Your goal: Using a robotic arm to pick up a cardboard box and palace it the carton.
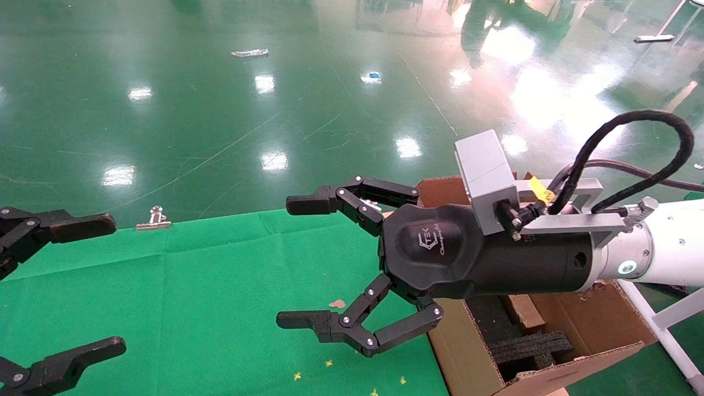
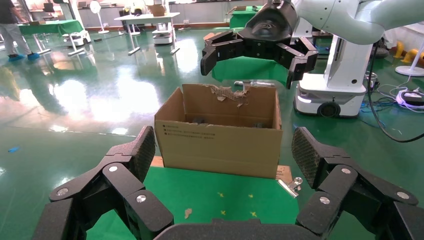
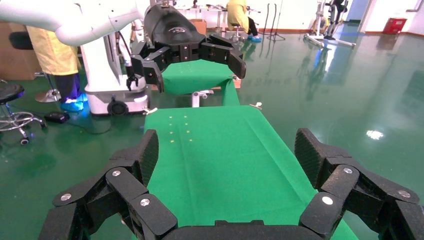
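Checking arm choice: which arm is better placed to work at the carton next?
Right, likely. The right gripper, open, hangs beside the carton; the left gripper, also open, sits across the green cloth from it.

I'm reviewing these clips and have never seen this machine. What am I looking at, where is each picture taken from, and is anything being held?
It is a two-armed robot. The head view looks down on a table under a green cloth. Each wrist view looks out between that arm's own fingers and shows the other arm farther off.

The right claw hangs open and empty over the cloth, beside the carton, which stands at the table's end and holds black foam. The left claw is open too, at the other side.

A small metal clip lies at the cloth's far edge. Nothing is held.
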